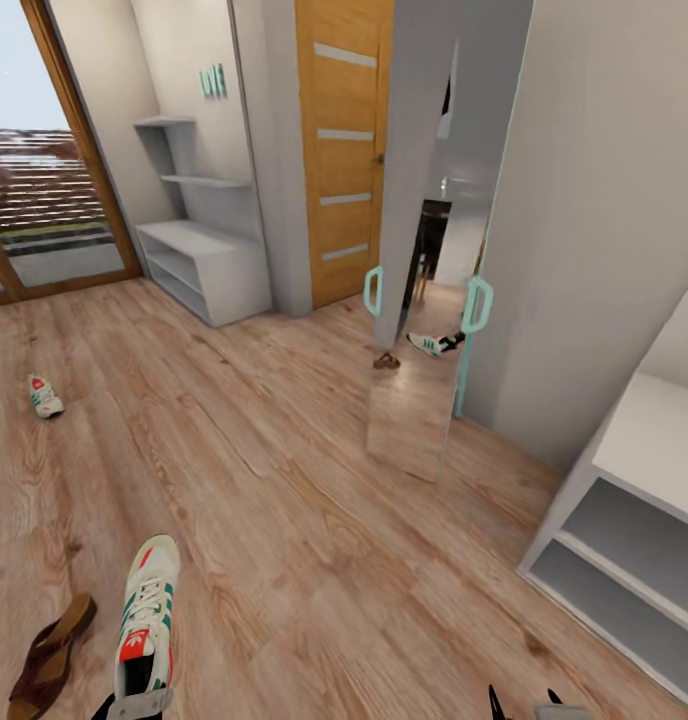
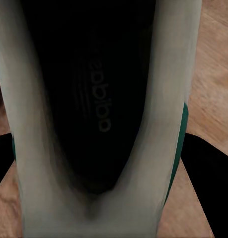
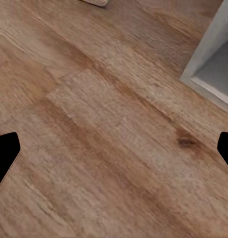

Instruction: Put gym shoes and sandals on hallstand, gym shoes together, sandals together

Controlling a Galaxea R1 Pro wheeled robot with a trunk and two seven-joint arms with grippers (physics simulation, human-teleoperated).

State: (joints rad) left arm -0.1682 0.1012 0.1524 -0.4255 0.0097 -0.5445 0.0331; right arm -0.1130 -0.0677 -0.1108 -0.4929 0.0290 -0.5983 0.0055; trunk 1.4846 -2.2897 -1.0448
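A cream gym shoe (image 1: 150, 610) with green stripes and a red tongue patch is at the bottom left of the head view, with my left gripper (image 1: 134, 706) shut on its heel end. In the left wrist view its dark inside (image 2: 94, 99) sits between the black fingers (image 2: 208, 166). A brown sandal (image 1: 50, 655) lies on the corridor floor (image 1: 284, 480) just left of it. The other gym shoe (image 1: 45, 397) lies far left. The brown sandal (image 1: 386, 361) is reflected in the mirror. The hallstand (image 1: 199, 262) stands at the back left. My right gripper (image 3: 114, 151) hangs open over bare planks.
A tall mirror door (image 1: 424, 330) with mint handles reflects a sneaker. A wooden door (image 1: 342, 150) stands beside the hallstand, and a glass door (image 1: 39, 200) is at far left. A light-grey shelf unit (image 1: 634, 540) stands close at right, its corner (image 3: 213, 64) near my right gripper.
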